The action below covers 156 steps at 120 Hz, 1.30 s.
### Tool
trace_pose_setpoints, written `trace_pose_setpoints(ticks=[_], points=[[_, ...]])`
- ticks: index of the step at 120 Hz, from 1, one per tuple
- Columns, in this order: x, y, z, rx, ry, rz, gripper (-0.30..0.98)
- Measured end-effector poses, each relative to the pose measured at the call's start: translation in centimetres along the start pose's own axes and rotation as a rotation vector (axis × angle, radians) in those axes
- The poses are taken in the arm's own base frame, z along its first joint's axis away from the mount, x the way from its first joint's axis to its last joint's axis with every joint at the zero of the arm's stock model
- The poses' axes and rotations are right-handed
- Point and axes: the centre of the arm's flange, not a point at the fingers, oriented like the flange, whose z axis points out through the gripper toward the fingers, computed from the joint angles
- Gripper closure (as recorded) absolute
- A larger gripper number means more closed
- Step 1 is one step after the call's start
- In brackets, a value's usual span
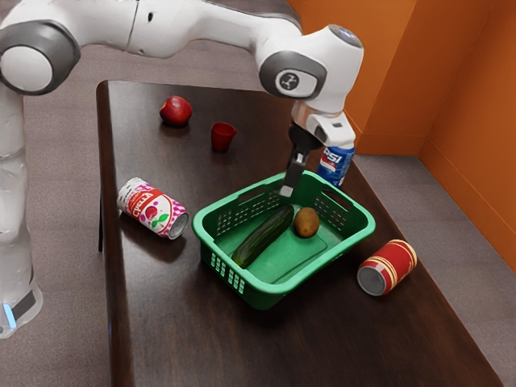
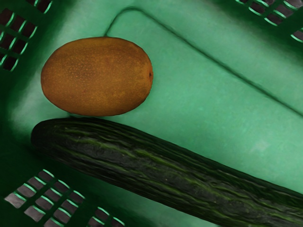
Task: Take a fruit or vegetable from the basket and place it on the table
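your gripper (image 1: pixel 293 179) is hovering over the green basket (image 1: pixel 268 290), near its far rim, as your white arm (image 1: pixel 201 22) is reaching in from the exterior view's left. you cannot tell how far open it is standing, or whether it is gripping anything; the brown kiwi (image 1: pixel 306 222) and the long dark cucumber (image 1: pixel 264 236) are both lying on the basket's floor. in the wrist view, the kiwi is resting just beside one end of the cucumber.

around the basket, labels are competing for your eye. a blue can (image 1: pixel 336 167) is standing upright by the far side, its white letters spelling "psi". a white-and-pink can (image 1: pixel 153 210) is lying on its side toward the exterior view's left, wearing fruit, green leaves and a red band of lettering you cannot fully read. a red can (image 1: pixel 387 268) with pale gold bands is lying on the opposite side. farther back on the dark wooden table (image 1: pixel 185 322), a red apple (image 1: pixel 176 111) is sitting near a small red cup (image 1: pixel 222 137).
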Motion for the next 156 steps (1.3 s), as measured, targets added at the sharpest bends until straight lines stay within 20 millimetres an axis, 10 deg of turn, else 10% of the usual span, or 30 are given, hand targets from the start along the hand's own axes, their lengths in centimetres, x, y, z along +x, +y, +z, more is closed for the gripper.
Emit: trace_pose_setpoints(ticks=[156], points=[[3.6,-2.7,7.4,0.088,0.084,-0.036,0.01]])
